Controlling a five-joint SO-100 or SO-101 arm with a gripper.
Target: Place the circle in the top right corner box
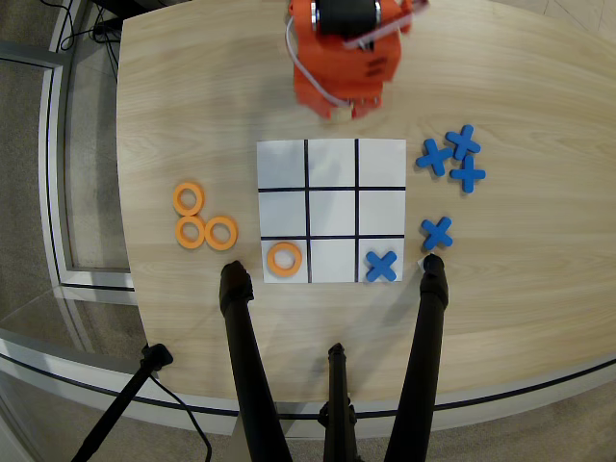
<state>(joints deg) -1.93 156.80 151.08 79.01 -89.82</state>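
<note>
One orange circle (272, 260) lies flat inside the corner box (268, 278) at the lower left of the grid sheet (332, 166) in the overhead view. That corner is far from the arm's base and on the arm's right side. Nothing touches the circle. My arm (342, 53) is folded back at the table's top edge, well clear of the grid. Its gripper is tucked into the orange bulk, and its fingers cannot be made out. A blue X (382, 266) fills the lower right corner cell.
Three more orange rings (178, 199) cluster on the wood left of the grid. Several blue X pieces (452, 154) lie to its right, one (437, 232) near the sheet's edge. Black stand legs (241, 337) cross the table's near edge.
</note>
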